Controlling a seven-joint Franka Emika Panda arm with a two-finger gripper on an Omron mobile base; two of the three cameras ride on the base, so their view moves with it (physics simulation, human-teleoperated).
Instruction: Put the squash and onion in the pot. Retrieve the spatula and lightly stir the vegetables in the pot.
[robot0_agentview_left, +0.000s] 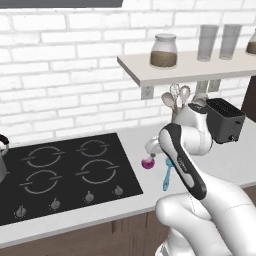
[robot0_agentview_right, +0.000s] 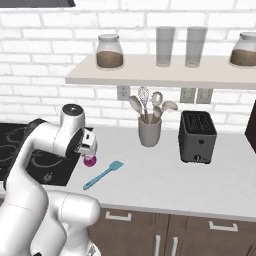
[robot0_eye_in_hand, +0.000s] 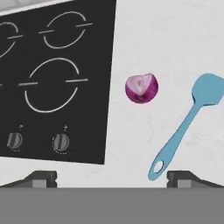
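The light is bright and even all over. Shadows are very soft. Nothing shines hard, and everything looks a little fuzzy.

Onion (robot0_agentview_left: 148, 163) half hidden behind arm in left base view; upper part covered by end effector (robot0_agentview_right: 89, 150) in right base view. Spatula (robot0_agentview_left: 167, 175) blade end hidden behind arm in left base view. Kettle (robot0_agentview_left: 2, 159) cut by left edge. Jar (robot0_agentview_right: 245, 49) cut by right edge in right base view. Hob knob markings (robot0_eye_in_hand: 61, 142) too small to read. Utensil holder (robot0_agentview_left: 176, 116) mostly hidden behind arm.
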